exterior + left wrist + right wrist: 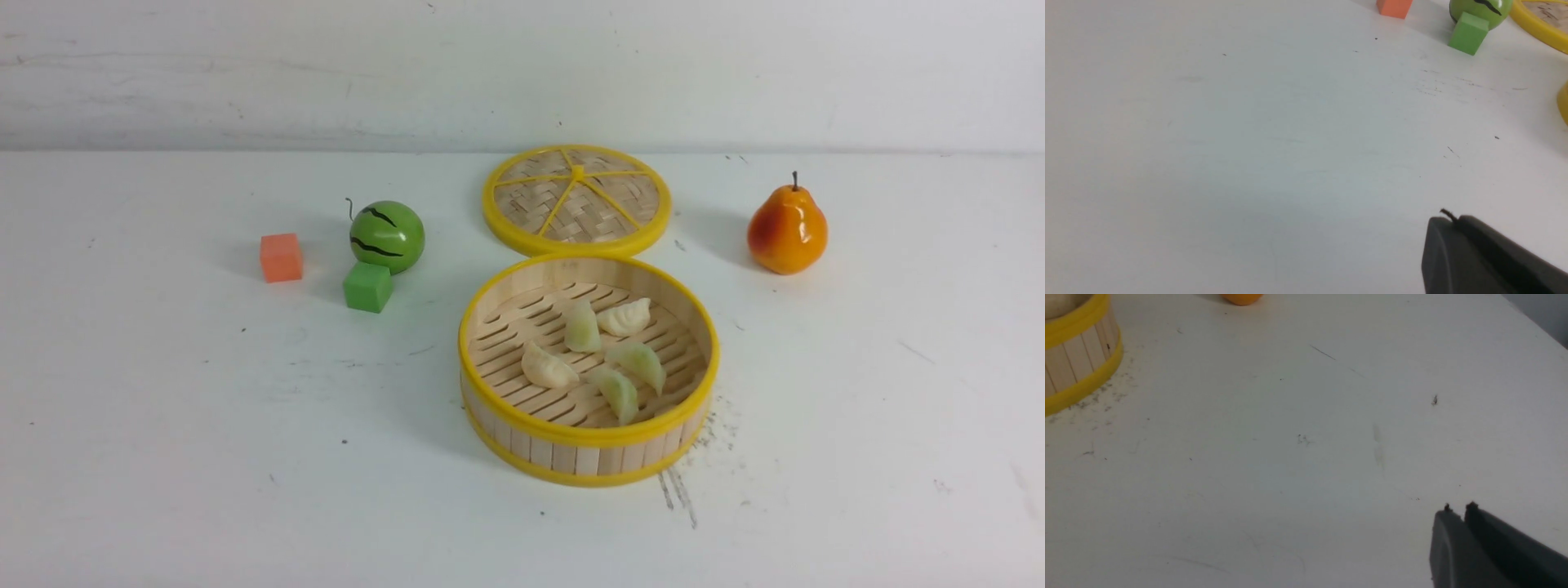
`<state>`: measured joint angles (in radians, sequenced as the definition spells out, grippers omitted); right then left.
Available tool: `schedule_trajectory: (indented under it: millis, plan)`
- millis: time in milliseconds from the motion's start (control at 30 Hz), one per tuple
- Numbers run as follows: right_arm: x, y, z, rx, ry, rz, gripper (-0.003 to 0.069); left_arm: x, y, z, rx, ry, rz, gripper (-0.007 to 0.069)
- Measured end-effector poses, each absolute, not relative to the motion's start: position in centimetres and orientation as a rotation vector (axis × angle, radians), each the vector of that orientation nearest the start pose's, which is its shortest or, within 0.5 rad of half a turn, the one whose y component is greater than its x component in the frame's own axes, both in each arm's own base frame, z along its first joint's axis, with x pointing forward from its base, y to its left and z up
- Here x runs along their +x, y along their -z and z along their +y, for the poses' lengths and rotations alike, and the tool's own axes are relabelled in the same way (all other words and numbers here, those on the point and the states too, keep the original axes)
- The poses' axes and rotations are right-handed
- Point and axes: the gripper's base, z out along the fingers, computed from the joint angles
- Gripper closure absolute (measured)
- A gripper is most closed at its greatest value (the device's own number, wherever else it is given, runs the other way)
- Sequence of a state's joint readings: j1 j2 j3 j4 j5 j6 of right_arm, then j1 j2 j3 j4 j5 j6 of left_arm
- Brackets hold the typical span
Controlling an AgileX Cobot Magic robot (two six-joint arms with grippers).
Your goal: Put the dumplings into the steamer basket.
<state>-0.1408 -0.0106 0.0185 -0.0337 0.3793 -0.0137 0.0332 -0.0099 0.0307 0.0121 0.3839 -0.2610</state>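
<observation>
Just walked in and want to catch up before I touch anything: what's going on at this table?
Nothing is being handled right now. All five dumplings lie inside the steamer basket, which stands open with its woven lid flat on the table behind it. The left gripper is shut and empty above bare table; the right gripper is also empty, its jaws almost together, off to the basket's side. A toy watermelon, an orange cube, a green cube and a pear sit untouched.
</observation>
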Motion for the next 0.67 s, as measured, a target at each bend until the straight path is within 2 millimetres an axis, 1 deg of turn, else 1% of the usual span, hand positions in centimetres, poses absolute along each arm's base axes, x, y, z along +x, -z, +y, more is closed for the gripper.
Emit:
schedule_trajectory:
  millis: [667]
  plan:
    - [5.17, -17.34, -0.85, 0.098, 0.140, 1.870, 0.0580, 5.23, -16.89, 0.22, -0.269, 0.143, 1.871, 0.0616]
